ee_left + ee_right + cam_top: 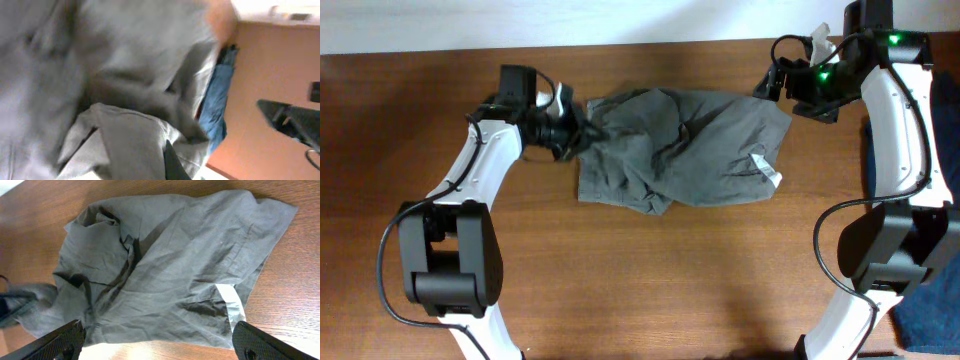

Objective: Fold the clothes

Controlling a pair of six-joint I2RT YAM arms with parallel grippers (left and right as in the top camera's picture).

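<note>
The clothes [680, 150] are one crumpled grey garment on the wooden table, with a white label [767, 170] near their right edge. My left gripper [582, 130] is at the garment's left edge, shut on a bunched fold. In the left wrist view grey cloth [125, 75] fills the left and middle of the frame and wraps one dark finger [172, 165]. My right gripper [772, 82] hovers open above the garment's far right corner. In the right wrist view the garment [165, 265] and its label [232, 302] lie spread beyond the wide-apart fingertips [55, 342], which hold nothing.
A dark blue garment [930, 320] lies at the table's near right corner, and also shows in the left wrist view [220, 100]. Something white [820, 42] sits at the far edge behind the right gripper. Bare wood [670, 270] stretches in front of the garment.
</note>
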